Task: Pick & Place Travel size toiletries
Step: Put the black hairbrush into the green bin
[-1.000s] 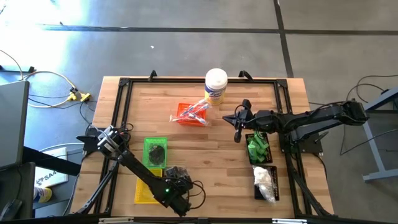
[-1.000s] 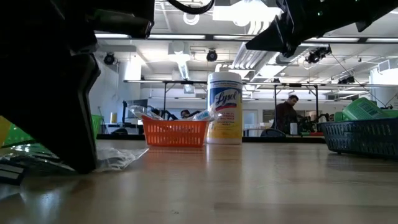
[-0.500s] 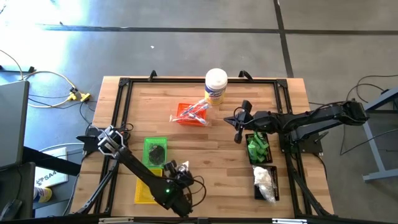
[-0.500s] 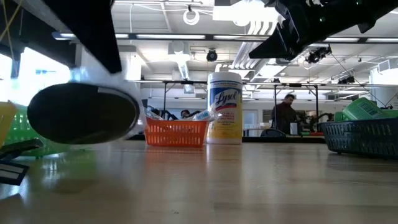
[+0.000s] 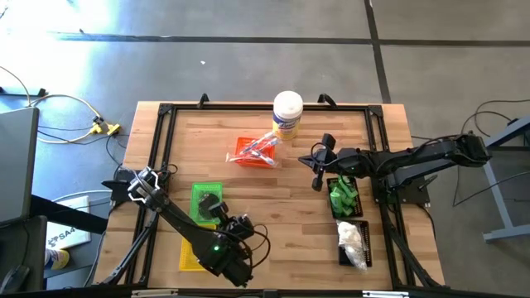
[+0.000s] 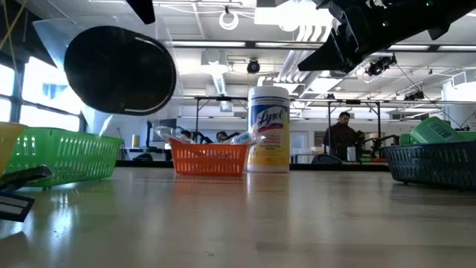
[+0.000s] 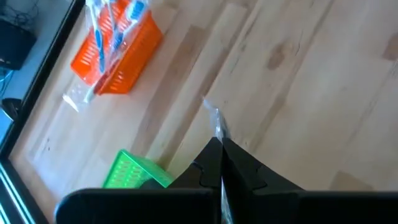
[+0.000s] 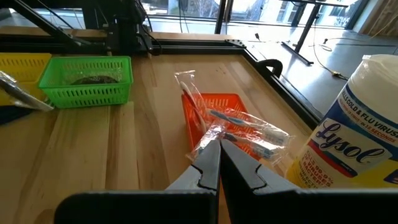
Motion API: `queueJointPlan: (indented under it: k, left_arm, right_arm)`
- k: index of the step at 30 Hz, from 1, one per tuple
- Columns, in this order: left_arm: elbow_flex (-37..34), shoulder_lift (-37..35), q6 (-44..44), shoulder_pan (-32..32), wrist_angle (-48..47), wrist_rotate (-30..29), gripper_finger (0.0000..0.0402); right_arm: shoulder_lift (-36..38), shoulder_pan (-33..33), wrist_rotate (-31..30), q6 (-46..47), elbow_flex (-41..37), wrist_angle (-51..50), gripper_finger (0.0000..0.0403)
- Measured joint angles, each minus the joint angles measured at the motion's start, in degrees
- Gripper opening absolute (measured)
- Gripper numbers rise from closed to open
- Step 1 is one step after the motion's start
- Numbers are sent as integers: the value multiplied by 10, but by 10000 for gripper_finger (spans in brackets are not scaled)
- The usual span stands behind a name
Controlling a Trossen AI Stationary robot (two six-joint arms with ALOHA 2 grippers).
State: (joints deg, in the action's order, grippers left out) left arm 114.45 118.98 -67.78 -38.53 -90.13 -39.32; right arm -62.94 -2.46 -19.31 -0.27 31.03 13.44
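My left gripper point(image 5: 219, 210) is above the near right corner of the green tray point(image 5: 207, 201), shut on a clear bag with a round black piece point(image 6: 119, 71) that hangs high over the table in the low view. More black pieces lie in the green tray. Clear-wrapped sticks point(image 5: 261, 146) lie across the orange tray point(image 5: 251, 153). Green bottles point(image 5: 342, 196) and white fluffy bags point(image 5: 352, 236) fill two separate black trays at the right. My right gripper point(image 5: 317, 171) hovers shut and empty between the orange tray and the black trays. My left gripper pinches the clear bag between its two shut fingers, and a strip of the plastic point(image 7: 216, 121) sticks out past the fingertips. The fingers come from above. The black piece point(image 6: 119, 71) hangs in the bag below them, lifted clear of the table.
A white canister with a yellow label point(image 5: 287, 113) stands at the far edge behind the orange tray. A yellow tray point(image 5: 192, 251) lies near the front edge under my left arm. Bare wood point(image 5: 281, 215) stretches between the trays. A person point(image 6: 342, 138) stands in the room beyond.
My left gripper has risen from the table by the yellow tray and moved toward the far left, over the green tray's corner. The bagged black piece went from lying on the wood to hanging lifted clear, well above the table. The right arm kept still.
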Motion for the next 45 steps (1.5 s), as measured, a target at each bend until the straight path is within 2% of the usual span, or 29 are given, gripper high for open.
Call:
queueJointPlan:
  k: [6,19,22,24,28,36,38,45]
  left_arm:
    - [-9,-24,17,3,1,-25,0]
    - [-9,-51,76,7,1,-31,0]
    - [-9,-52,76,7,9,-48,0]
    - [-19,-53,92,7,62,-51,0]
    - [-62,-53,185,16,213,-38,0]
    - [-119,-53,342,54,418,0,0]
    - [-124,-53,376,67,440,16,0]
    - [-126,-60,429,101,408,45,0]
  right_arm:
    - [0,0,0,0,0,-1,3]
    - [0,0,0,0,0,0,3]
    - [0,0,0,0,0,0,3]
    - [0,0,0,0,0,0,3]
    - [0,0,0,0,0,0,3]
    - [0,0,4,0,0,-7,3]
    - [0,0,4,-1,0,-19,3]
    - [0,0,4,-1,0,-57,3]
